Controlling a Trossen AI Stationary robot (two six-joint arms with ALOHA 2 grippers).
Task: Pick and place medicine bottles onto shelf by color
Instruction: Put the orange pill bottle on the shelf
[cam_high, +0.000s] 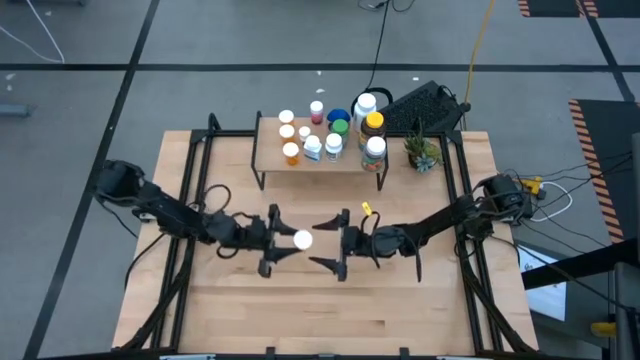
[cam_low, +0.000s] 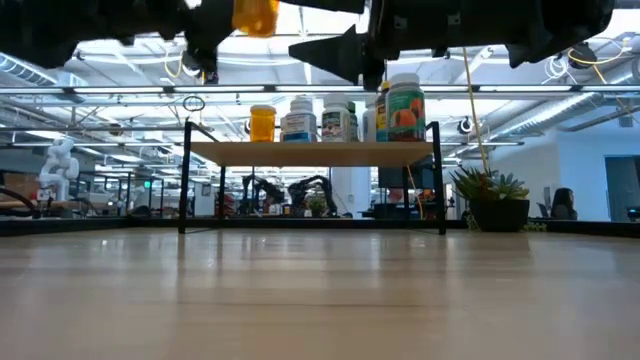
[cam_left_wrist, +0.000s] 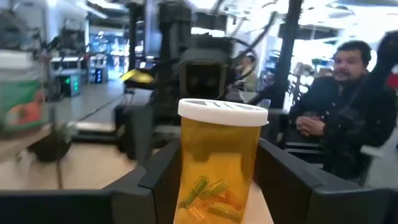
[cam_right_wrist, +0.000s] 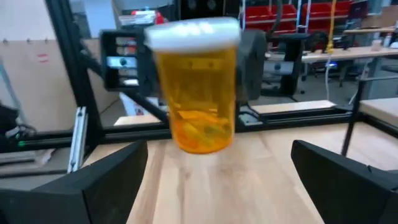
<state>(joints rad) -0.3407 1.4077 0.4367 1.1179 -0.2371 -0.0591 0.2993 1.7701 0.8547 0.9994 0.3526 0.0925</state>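
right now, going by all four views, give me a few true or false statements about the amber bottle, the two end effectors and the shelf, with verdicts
1. The left end effector grips an amber bottle with a white cap. True.
2. The held bottle stands on the tabletop. False: in the low view it hangs high above the table.
3. The right end effector is shut on the same bottle. False: its fingers are spread wide, with the bottle ahead of them, untouched.
4. The shelf already carries several bottles. True.
5. The potted plant stands on the shelf. False: it stands on the table beside the shelf's right end.
6. The held bottle has capsules in it. True.
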